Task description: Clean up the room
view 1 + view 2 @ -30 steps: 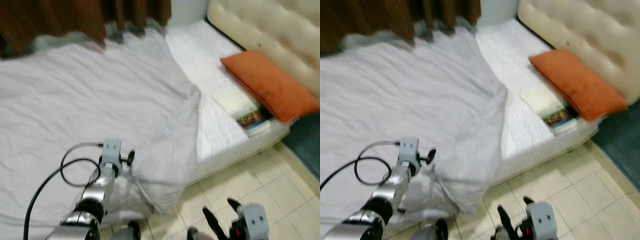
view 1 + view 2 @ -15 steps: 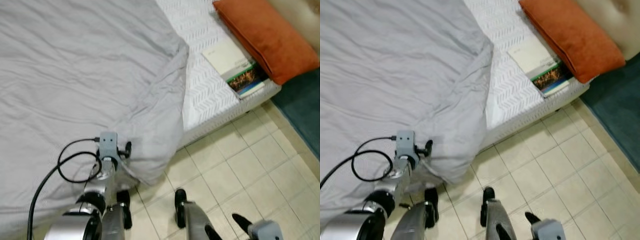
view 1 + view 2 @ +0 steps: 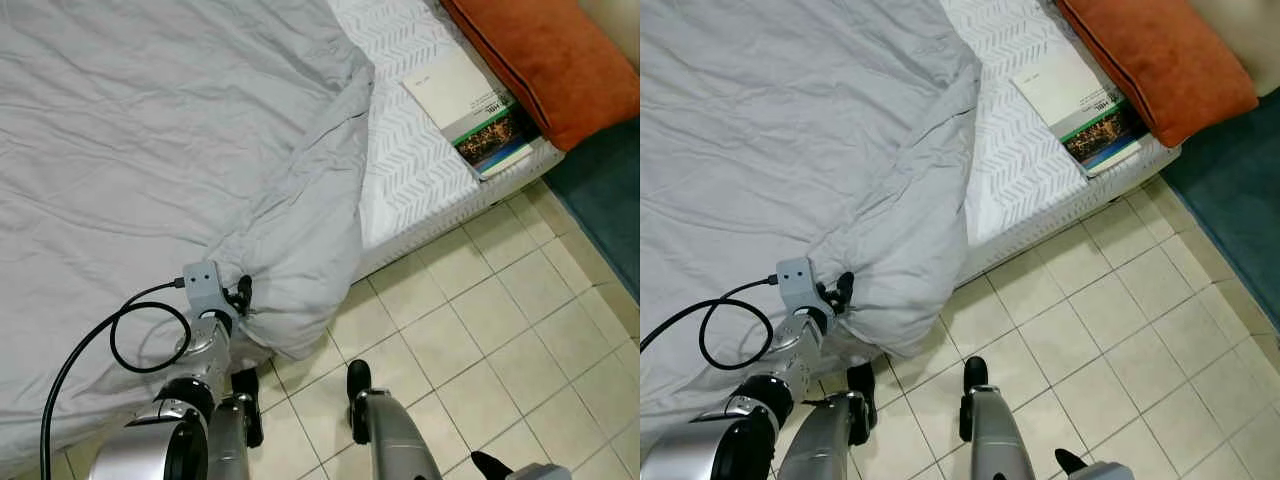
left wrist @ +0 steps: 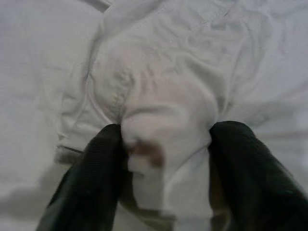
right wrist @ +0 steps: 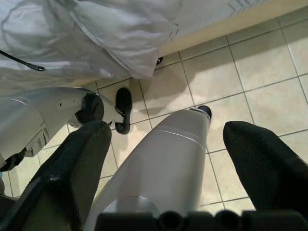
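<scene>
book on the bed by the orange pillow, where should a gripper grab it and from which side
Grip the book at its dark-printed end, the one nearest the mattress edge, coming in from the tiled floor side. It lies flat, and its far long edge sits against the orange pillow, which blocks that side. The foot-side long edge looks free too, but is likely a longer reach across the bed.

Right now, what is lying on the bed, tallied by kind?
Grey duvet: 1, its corner pinched in the left gripper
Orange pillow: 1
Book: 1
Total: 3
</scene>
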Controlling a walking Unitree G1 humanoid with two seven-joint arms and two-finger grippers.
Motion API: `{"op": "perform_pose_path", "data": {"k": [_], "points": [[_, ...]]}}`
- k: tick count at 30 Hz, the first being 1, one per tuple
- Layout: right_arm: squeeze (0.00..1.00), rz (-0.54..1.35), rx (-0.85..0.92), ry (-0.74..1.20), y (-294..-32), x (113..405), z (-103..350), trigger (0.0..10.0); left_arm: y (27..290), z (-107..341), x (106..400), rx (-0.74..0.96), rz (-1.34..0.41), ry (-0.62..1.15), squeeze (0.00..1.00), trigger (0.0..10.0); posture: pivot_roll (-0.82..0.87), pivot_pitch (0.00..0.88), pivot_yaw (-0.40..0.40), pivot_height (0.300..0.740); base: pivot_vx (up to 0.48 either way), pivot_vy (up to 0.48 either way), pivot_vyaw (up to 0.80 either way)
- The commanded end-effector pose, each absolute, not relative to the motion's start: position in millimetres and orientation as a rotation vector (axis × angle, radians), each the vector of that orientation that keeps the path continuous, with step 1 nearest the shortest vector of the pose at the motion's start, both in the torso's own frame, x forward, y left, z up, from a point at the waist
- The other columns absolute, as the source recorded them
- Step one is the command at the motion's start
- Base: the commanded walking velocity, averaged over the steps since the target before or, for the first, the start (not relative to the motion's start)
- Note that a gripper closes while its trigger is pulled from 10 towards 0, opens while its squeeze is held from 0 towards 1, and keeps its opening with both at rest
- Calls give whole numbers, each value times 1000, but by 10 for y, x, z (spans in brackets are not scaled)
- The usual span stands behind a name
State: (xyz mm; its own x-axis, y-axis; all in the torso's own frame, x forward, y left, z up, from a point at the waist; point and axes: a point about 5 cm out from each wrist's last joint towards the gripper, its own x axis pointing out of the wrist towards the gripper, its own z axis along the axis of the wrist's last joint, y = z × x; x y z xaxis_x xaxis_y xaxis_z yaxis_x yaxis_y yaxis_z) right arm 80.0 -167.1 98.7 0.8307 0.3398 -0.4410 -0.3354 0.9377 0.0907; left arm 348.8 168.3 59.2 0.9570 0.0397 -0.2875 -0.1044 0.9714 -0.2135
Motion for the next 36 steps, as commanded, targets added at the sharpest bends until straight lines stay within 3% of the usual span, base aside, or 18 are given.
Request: {"op": "perform_pose_path", "data": {"k": [1, 14, 17, 22, 24, 25, 30, 36], "points": [[0, 338, 13, 521, -1693, 703, 963, 10000, 1661, 282, 3283, -258, 80, 430, 0, 0, -395, 625, -81, 740, 0, 0, 0], [0, 336, 20, 528, -1658, 741, 862, 10000, 1600, 318, 3301, -196, -51, 406, 0, 0, -345, 594, -39, 740, 0, 0, 0], [0, 331, 12, 511, -1672, 845, 793, 10000, 1599, 344, 3306, -145, -91, 378, 0, 0, -319, 548, -15, 740, 0, 0, 0], [0, 297, 2, 448, -1725, 1194, 667, 10000, 1431, 396, 3313, -27, -250, 325, 0, 78, -269, 390, 44, 740, 0, 0, 0], [0, 289, 4, 436, -1731, 1240, 665, 10000, 1398, 409, 3317, -9, -277, 317, 0, 78, -269, 390, 44, 740, 0, 0, 0], [0, 265, 7, 408, -1760, 1406, 616, 10000, 1309, 435, 3336, 64, -319, 311, 0, 10000, -253, 307, 76, 740, 0, 0, 0], [0, 217, 21, 356, -1805, 1711, 574, 10000, 1168, 572, 3425, 91, -360, 255, 0, 10000, -261, 210, 99, 740, 0, 0, 0], [0, 171, -5, 316, -1899, 1851, 605, 10000, 1005, 715, 3520, 82, -386, 226, 0, 10000, -301, 154, 113, 740, 0, -475, 0]]}}
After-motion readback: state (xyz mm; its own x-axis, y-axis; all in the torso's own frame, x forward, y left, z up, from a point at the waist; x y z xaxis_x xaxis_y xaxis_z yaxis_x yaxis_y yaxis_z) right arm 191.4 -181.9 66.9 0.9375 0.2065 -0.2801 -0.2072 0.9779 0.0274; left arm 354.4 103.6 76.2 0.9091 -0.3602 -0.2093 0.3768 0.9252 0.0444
